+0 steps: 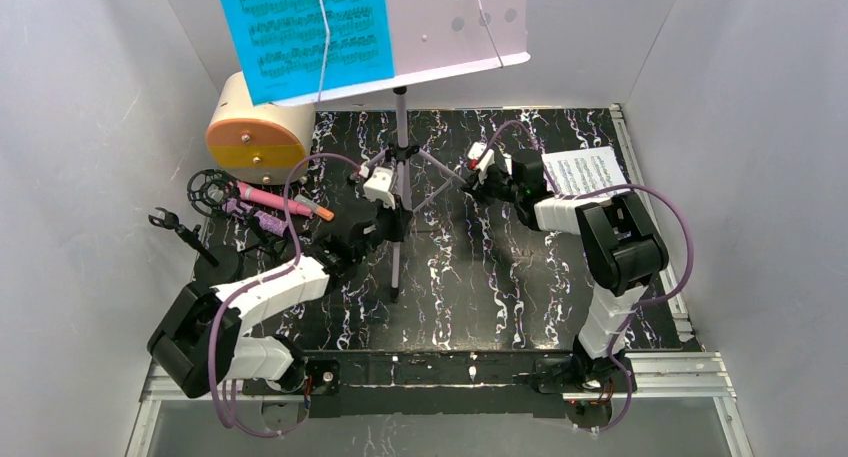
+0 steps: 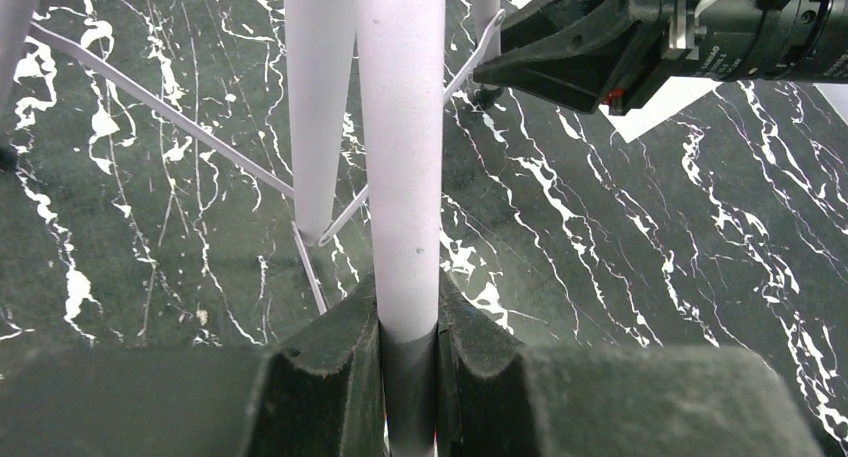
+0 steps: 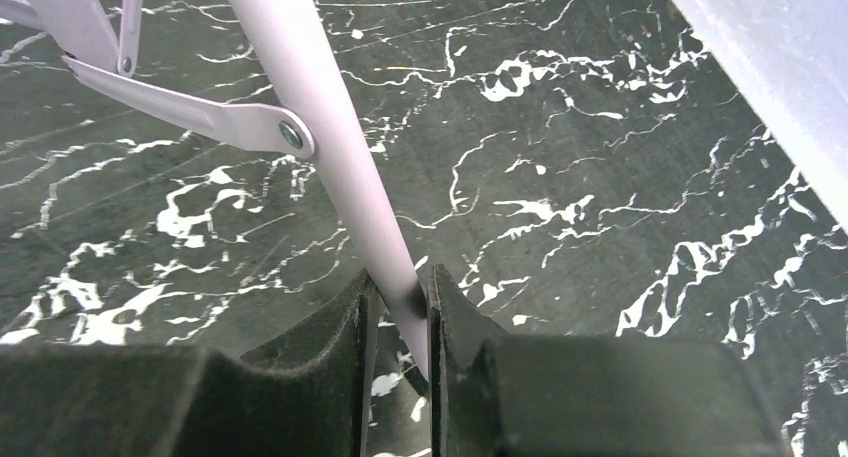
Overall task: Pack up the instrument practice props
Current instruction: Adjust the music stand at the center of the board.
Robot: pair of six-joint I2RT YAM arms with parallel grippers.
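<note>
The lilac music stand (image 1: 460, 17) stands mid-table with blue sheet music (image 1: 305, 32) on its perforated desk. My left gripper (image 1: 385, 217) is shut on the stand's front tripod leg, which runs up from between the jaws. My right gripper (image 1: 478, 182) is shut on a slanted tripod leg (image 3: 310, 127) of the stand, just below its brace (image 3: 200, 117). White sheet music (image 1: 585, 170) lies flat at the back right. At the left lie the pink microphone (image 1: 275, 197), the purple mic in its black ring mount (image 1: 215, 189) and a small black tripod (image 1: 185, 232).
A round beige box with an orange face (image 1: 258, 127) sits at the back left by the wall. White walls close in the marbled black table (image 1: 500, 287) on three sides. My right arm's black wrist (image 2: 620, 37) shows in the left wrist view beside the stand.
</note>
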